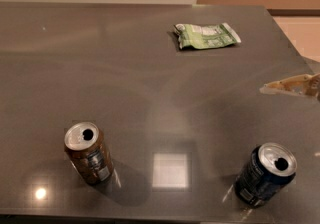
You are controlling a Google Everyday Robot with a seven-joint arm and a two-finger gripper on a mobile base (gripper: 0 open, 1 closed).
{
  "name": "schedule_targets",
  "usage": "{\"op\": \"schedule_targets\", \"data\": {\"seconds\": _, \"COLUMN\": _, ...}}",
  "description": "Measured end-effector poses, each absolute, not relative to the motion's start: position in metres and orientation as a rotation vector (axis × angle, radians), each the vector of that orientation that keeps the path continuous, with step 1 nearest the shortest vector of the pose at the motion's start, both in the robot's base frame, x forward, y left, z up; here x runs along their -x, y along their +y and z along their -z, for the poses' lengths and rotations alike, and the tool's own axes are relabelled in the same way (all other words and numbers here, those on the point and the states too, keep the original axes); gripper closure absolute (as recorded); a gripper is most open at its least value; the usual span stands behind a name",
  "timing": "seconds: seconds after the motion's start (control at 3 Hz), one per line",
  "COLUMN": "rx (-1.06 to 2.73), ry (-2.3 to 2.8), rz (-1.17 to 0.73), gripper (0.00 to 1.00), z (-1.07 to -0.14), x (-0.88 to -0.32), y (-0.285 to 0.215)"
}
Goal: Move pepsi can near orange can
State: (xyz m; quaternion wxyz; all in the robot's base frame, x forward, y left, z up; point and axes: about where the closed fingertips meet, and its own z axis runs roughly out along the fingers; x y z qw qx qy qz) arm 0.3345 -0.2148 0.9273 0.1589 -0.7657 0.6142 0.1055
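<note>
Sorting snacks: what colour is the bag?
The bag is green and white, camera view; tool at right edge.

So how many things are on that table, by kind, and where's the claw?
Drink cans: 2 (pepsi can, orange can)
Snack bags: 1 (green snack bag)
Total: 3 on the grey table
The claw is at the right edge of the view, touching neither can.

A green snack bag (206, 36) lies flat toward the far side of the grey table (100, 73).
</note>
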Motion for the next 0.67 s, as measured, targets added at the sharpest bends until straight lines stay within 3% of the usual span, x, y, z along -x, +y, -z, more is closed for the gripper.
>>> {"op": "schedule_targets", "data": {"seconds": 0.67, "rx": 2.191, "ry": 1.717, "rz": -0.397, "gripper": 0.0, "z": -0.9, "x": -0.317, "y": -0.207}}
